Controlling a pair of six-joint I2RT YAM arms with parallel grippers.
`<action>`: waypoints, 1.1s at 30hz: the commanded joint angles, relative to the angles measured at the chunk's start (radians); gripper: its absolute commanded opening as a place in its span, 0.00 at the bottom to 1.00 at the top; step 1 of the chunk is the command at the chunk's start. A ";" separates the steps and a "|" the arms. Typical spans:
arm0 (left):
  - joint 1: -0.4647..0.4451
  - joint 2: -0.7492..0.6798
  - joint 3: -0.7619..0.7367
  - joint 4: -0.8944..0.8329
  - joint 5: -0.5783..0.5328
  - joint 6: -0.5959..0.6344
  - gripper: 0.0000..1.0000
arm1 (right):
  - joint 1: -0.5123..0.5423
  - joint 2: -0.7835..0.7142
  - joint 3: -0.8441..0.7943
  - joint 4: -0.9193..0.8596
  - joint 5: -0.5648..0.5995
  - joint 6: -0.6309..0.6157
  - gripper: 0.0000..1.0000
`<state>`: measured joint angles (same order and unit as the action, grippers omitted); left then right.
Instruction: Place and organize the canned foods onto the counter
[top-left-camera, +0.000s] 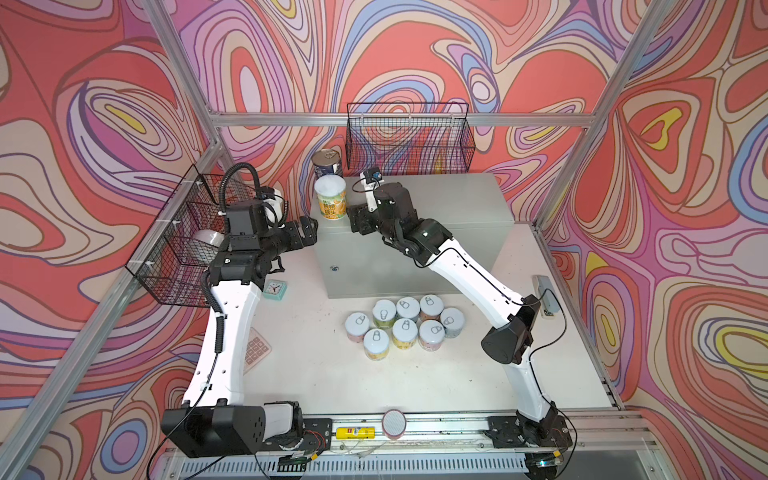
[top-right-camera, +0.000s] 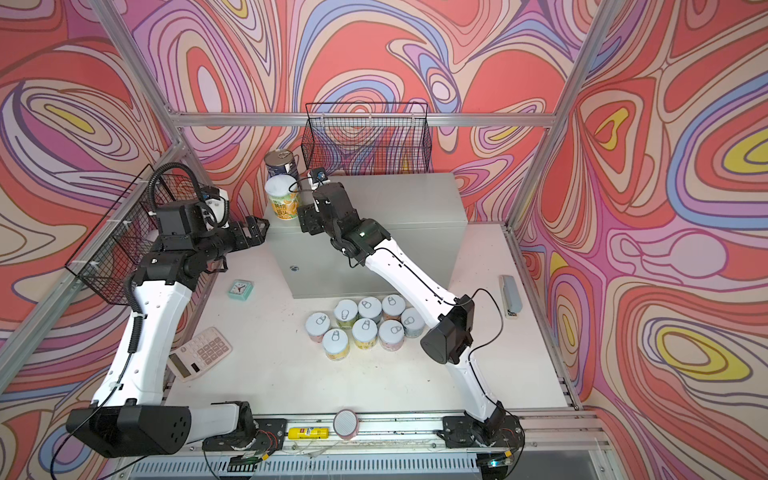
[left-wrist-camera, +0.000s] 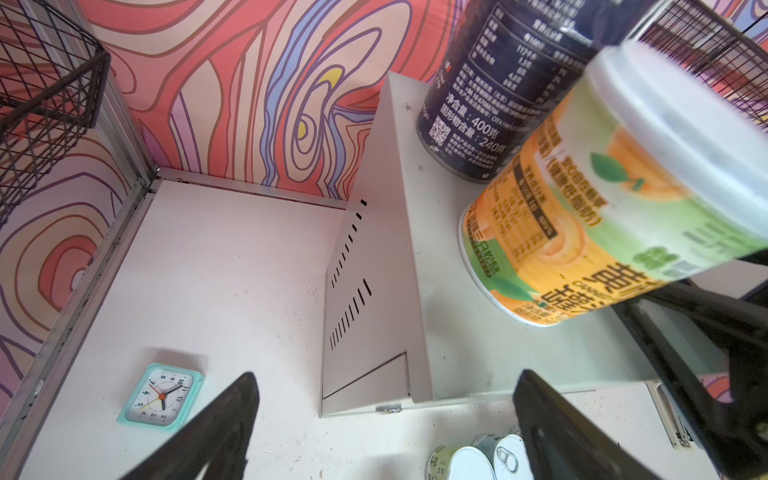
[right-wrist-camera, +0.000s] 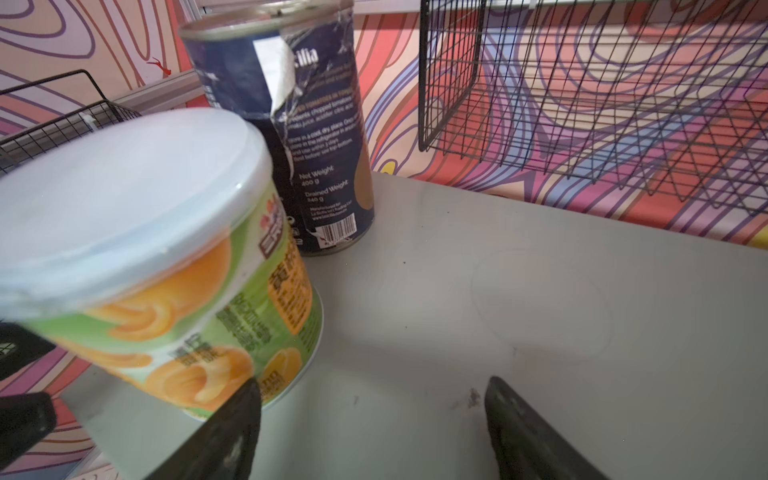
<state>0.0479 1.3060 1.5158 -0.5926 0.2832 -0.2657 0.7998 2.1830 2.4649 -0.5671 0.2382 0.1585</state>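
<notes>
A yellow plastic tube (top-left-camera: 355, 433) is lying on the front rail, and one round pink-rimmed white disc (top-left-camera: 394, 422) is sitting just right of it. Two tall cans are standing along the left end of the large light-grey rectangular metal counter (top-left-camera: 457, 199): a yellow-orange labelled can (top-left-camera: 330, 201) in front, and a dark blue metal-lidded can (top-left-camera: 326, 164) just behind it. Eight short white-lidded tins (top-left-camera: 405, 330) are clustering on the white table (top-left-camera: 316, 374) in front of the counter. The left gripper (top-left-camera: 311, 233) is hovering beside the counter's left edge, jaws wide apart and empty. The right gripper (top-left-camera: 358, 220) is hanging over the counter top just beside the yellow-orange labelled can, jaws spread with nothing between them. Whether one finger is touching that can, I cannot tell.
</notes>
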 joint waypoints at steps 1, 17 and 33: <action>0.004 0.009 -0.012 0.027 -0.011 0.003 0.97 | 0.002 0.030 0.028 0.005 -0.018 0.007 0.86; 0.004 0.004 -0.028 0.038 -0.017 -0.001 0.98 | 0.003 0.031 0.022 0.020 -0.060 0.006 0.86; -0.039 -0.205 -0.123 0.002 -0.155 -0.043 1.00 | 0.013 -0.400 -0.457 0.079 0.003 -0.025 0.87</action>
<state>0.0345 1.1843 1.4235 -0.5770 0.1745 -0.2871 0.8017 1.9099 2.0922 -0.5026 0.2115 0.1387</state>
